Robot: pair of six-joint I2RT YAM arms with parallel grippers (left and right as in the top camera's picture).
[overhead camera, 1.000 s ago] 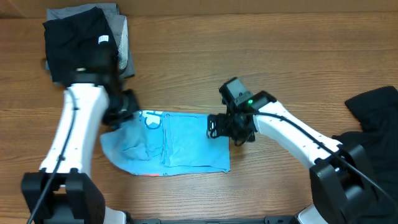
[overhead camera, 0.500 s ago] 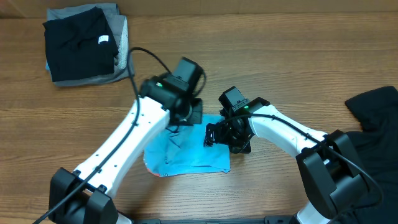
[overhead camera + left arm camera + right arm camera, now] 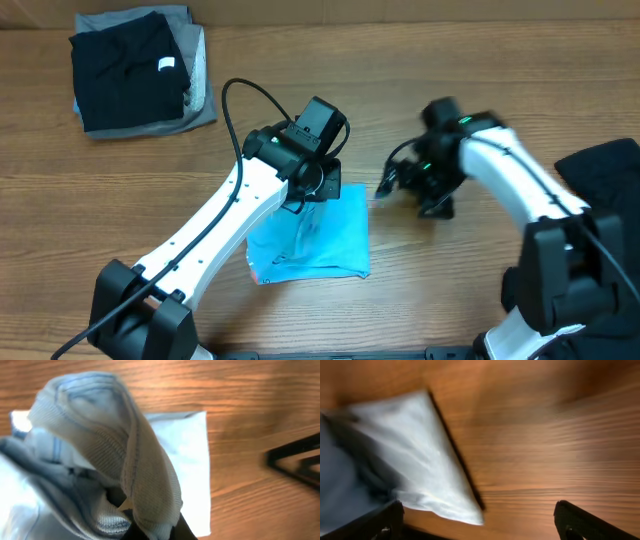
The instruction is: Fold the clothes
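From above, the light-blue T-shirt [image 3: 318,245] lies folded small near the middle of the wooden surface [image 3: 450,80]. The left tool [image 3: 312,188] sits over its upper edge, pinched tight on a bunch of the cloth. Its arm hides the shirt's upper left part, and a black cable [image 3: 240,95] loops above. The right tool [image 3: 405,185], blurred, hangs just right of the shirt, jaws wide, holding nothing. A folded black garment [image 3: 125,70] rests on a grey garment [image 3: 203,85] at the far left corner. A loose black garment [image 3: 600,175] lies at the right edge.

Left wrist view: pale ribbed cloth fills most of the frame, gathered up in the tool, with flat shirt beneath.

Right wrist view: blurred. Both fingers [image 3: 582,520] stand wide apart over bare wood, with a shirt corner at the left.
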